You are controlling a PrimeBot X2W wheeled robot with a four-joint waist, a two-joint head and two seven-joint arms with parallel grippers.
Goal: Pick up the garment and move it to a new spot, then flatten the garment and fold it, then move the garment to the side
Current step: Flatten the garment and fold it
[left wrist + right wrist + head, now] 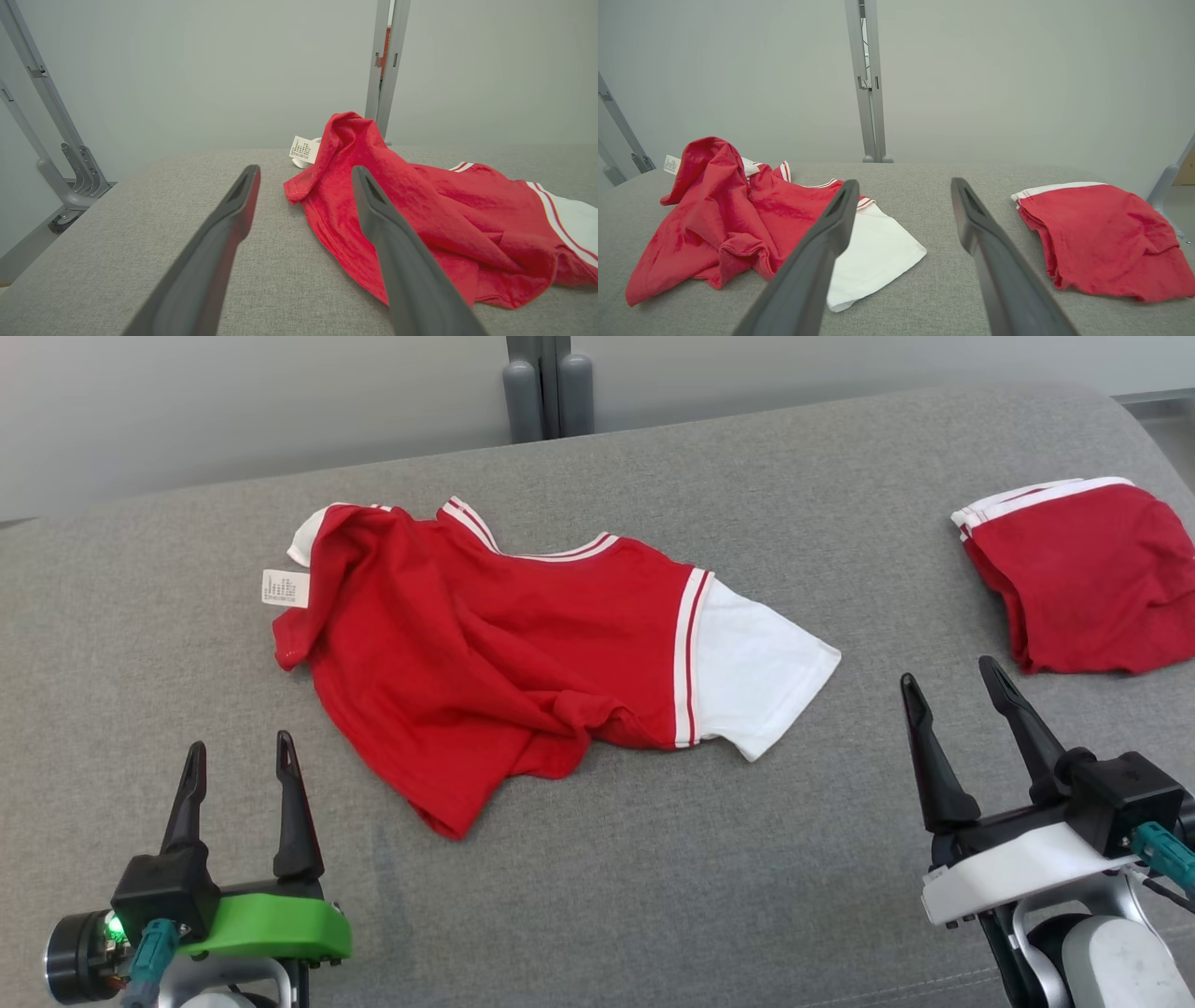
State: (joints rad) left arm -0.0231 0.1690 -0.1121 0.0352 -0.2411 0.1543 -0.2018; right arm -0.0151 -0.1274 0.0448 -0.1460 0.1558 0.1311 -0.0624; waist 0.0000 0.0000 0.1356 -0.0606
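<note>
Hovering just off the near-left corner of the red T-shirt [485,644], the left gripper [241,744] has its two dark fingers spread wide with nothing between them. The tips point toward the shirt's left edge but are clear of the cloth. A green cover [271,926] sits at the base of those fingers. In the left wrist view, grey metal struts [81,175] stand off to the shirt's left, beyond the edge of the grey upholstered surface [653,859] on which the shirt lies.

The T-shirt lies crumpled rather than flat, around the middle of that surface. Its left side is bunched and turned over on itself, and a white care label [286,588] sticks out at the shirt's far-left corner. Red-and-white striped trim runs along the neckline [555,556] at the shirt's far edge. The body is creased and the near hem is rucked into folds. Behind the shirt, a grey upright post [549,383] stands against the pale wall. On the shirt's right, past a band of white and red stripes, a white sleeve [761,677] lies spread flat on the surface.

Right of that sleeve and a little nearer, the right gripper [948,672] also has its fingers apart, empty and touching nothing, with a white cover [1008,877] at their base. Farthest right of the shirt and well apart from it, a second red garment [1088,579] with white-striped trim lies folded.
</note>
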